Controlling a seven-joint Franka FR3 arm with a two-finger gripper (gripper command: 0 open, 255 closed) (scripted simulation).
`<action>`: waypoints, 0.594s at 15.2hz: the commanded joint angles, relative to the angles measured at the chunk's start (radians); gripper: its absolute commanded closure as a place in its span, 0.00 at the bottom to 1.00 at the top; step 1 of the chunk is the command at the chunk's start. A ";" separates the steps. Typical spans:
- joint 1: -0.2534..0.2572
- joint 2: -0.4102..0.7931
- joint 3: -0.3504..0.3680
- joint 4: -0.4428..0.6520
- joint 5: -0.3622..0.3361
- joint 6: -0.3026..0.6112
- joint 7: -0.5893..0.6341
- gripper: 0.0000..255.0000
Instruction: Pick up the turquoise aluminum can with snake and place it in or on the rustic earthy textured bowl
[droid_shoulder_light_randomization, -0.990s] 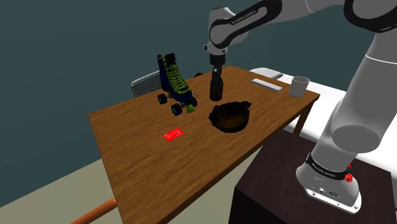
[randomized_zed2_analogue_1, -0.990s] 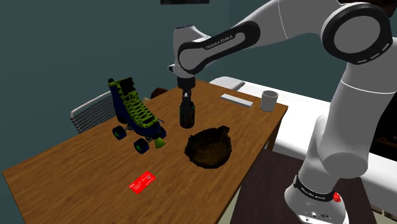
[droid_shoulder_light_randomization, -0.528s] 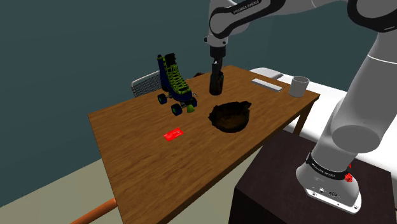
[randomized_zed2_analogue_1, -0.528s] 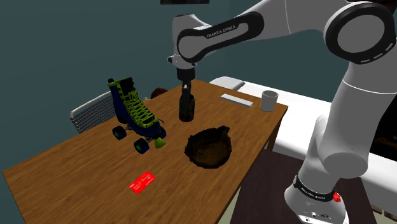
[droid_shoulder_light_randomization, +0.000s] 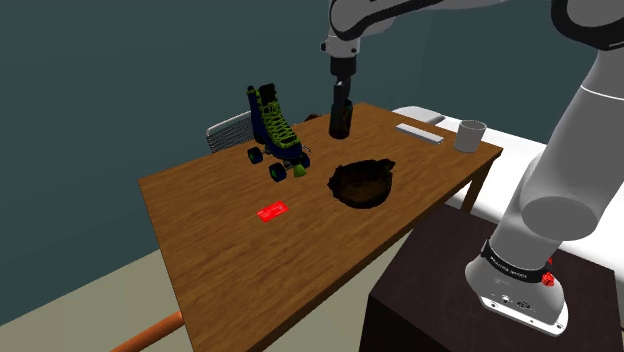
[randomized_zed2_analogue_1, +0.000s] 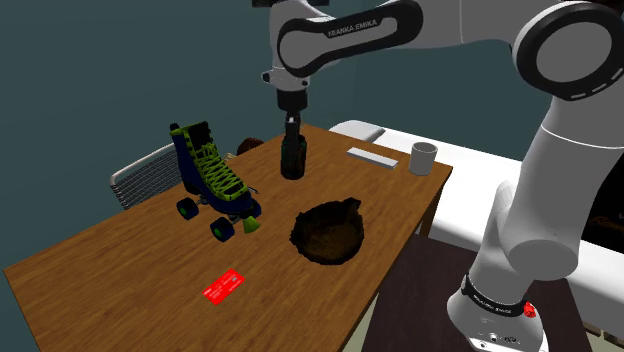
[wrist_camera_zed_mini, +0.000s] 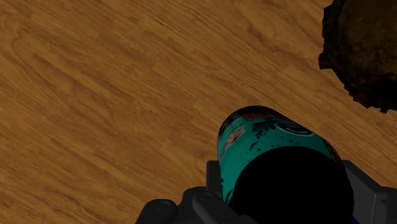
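Observation:
The turquoise can with a dark printed figure hangs upright above the wooden table, clasped between the black fingers of my gripper. In the outside views the can looks dark and hovers over the table's far side. The rough dark brown bowl sits on the table below and nearer the stand than the can. In the second exterior view the bowl lies toward the front right of the gripper. A part of the bowl's rim shows off to one side of the can.
A blue and green roller skate stands beside the can's spot. A red card lies nearer the table's front. A flat grey remote and a white mug sit at the far right end. A chair is behind the table.
The gripper has risen with the can shut in it, lifting it off the table surface. Bowl, skate and card have not moved.

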 joint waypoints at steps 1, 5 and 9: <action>0.001 0.001 0.001 0.029 0.000 -0.028 0.001 1.00; 0.001 0.001 0.001 0.083 0.000 -0.082 0.001 1.00; 0.006 -0.034 0.007 0.076 -0.003 -0.110 0.013 1.00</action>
